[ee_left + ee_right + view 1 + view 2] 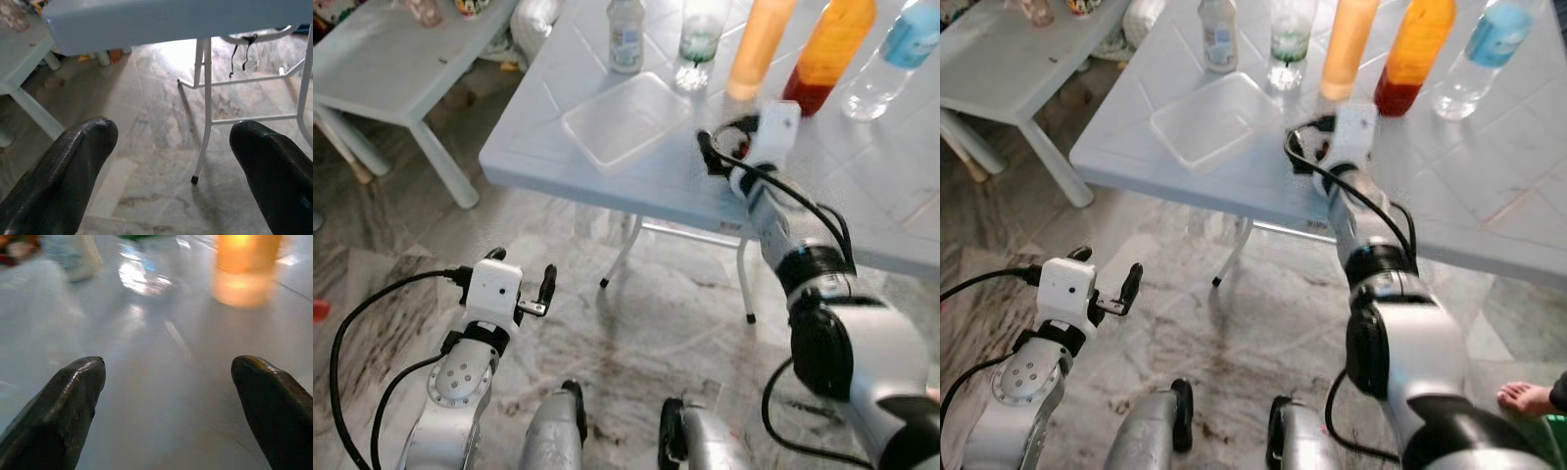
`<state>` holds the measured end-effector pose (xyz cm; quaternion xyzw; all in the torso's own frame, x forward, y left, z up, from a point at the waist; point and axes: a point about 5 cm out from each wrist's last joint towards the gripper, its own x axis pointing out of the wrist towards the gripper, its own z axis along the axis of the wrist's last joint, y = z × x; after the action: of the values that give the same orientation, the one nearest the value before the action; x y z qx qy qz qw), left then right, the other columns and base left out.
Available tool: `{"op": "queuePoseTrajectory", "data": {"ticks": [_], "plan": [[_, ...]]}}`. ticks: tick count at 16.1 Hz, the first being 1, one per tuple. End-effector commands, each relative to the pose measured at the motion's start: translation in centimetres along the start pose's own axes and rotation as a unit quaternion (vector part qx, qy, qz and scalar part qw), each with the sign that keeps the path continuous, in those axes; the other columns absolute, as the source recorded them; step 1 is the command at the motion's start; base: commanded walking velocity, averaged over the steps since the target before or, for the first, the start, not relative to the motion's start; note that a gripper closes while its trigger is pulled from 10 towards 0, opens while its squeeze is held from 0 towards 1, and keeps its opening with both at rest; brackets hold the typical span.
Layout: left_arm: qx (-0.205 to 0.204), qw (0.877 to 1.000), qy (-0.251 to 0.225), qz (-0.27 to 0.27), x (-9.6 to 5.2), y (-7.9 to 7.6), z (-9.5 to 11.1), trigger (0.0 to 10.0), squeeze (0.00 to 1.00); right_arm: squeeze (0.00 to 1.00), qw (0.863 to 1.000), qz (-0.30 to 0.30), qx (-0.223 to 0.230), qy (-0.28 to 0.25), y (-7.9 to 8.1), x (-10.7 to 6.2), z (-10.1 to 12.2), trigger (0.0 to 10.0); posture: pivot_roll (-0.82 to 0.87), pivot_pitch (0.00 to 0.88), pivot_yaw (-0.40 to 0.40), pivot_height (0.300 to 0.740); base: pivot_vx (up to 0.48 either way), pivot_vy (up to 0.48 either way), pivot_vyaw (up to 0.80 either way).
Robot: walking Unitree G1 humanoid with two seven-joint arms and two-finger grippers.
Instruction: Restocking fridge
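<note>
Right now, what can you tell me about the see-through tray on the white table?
The tray is a shallow rectangular container of clear plastic with rounded corners and a raised rim. It looks empty. It lies flat on the white table, near the front edge, turned at a slant to it. Nothing touches it; the bottles stand behind it, and the right gripper hovers apart, to its right.

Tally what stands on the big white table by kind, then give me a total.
Orange bottles: 2, a light one and a darker one with red at the base
Clear bottles: 2, one green-labelled and one blue-labelled
Small white bottle: 1
Clear plastic tray: 1
Total: 6
</note>
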<state>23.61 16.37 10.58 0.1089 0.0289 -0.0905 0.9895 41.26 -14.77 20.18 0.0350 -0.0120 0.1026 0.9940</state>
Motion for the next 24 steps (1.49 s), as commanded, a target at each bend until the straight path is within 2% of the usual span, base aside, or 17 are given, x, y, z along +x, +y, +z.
{"op": "queuePoseTrajectory", "data": {"ticks": [1, 7, 13, 14, 16, 18, 19, 21, 23, 24], "plan": [[0.007, 1.000, 0.010, -0.002, -0.3, 0.0, -0.2, 10.0, 0.00, 0.00, 1.000, 0.016, -0.008, -0.007, 0.4, 0.2, 0.5, 10.0, 0.30, 0.308, 0.042, 0.740, 0.000, 0.000, 0.00], [0.007, 1.000, 0.014, -0.004, -0.3, -0.3, -0.2, 10.0, 0.00, 0.00, 0.995, 0.063, -0.071, -0.043, 2.0, 0.8, 2.3, 10.0, 0.30, 0.311, 0.033, 0.740, 0.000, 0.000, 0.00], [0.002, 1.000, 0.014, 0.002, -0.1, -0.6, -0.3, 10.0, 0.00, 0.00, 0.990, -0.039, -0.084, -0.106, 0.0, 0.2, 3.2, 10.0, 0.29, 0.299, 0.011, 0.740, 0.000, 0.000, 0.00], [0.001, 1.000, 0.014, 0.002, 0.0, -0.6, -0.3, 10.0, 0.00, 0.00, 0.989, -0.042, -0.073, -0.125, 0.2, 0.0, 3.3, 10.0, 0.28, 0.298, 0.010, 0.740, 0.000, 0.000, 0.00], [-0.001, 1.000, 0.012, 0.004, 0.2, -0.8, -0.4, 10.0, 0.00, 0.00, 0.987, -0.016, -0.017, -0.161, 1.5, -0.3, 3.1, 10.0, 0.27, 0.281, -0.001, 0.740, 0.000, 0.000, 0.00], [-0.008, 1.000, 0.004, 0.007, 0.7, -1.1, -0.2, 10.0, 0.00, 0.00, 0.987, 0.053, 0.019, -0.152, 4.9, -0.5, 1.5, 10.0, 0.26, 0.263, -0.012, 0.740, 0.000, 0.000, 0.00], [-0.010, 1.000, 0.002, 0.008, 0.8, -1.3, -0.2, 10.0, 0.00, 0.00, 0.985, 0.069, 0.028, -0.153, 5.7, -0.8, 0.9, 10.0, 0.26, 0.260, -0.015, 0.740, 0.000, 0.000, 0.00], [-0.021, 1.000, -0.009, 0.012, 0.9, -1.4, 0.1, 10.0, 0.00, 0.00, 0.985, 0.074, 0.029, -0.155, 6.2, -1.6, -0.1, 10.0, 0.26, 0.250, -0.019, 0.740, 0.000, 0.000, 0.00], [-0.031, 0.999, -0.015, 0.014, 1.0, -1.1, 0.1, 10.0, 0.00, 0.00, 0.978, 0.078, -0.029, -0.189, 6.0, -5.4, -1.6, 10.0, 0.23, 0.229, -0.021, 0.740, 0.000, 0.000, 0.00], [-0.030, 0.999, -0.013, 0.013, 1.2, -0.8, -0.1, 10.0, 0.00, 0.00, 0.979, 0.077, -0.037, -0.186, 5.8, -6.8, -2.2, 10.0, 0.21, 0.218, -0.018, 0.740, 0.000, 0.000, 0.00]]}}
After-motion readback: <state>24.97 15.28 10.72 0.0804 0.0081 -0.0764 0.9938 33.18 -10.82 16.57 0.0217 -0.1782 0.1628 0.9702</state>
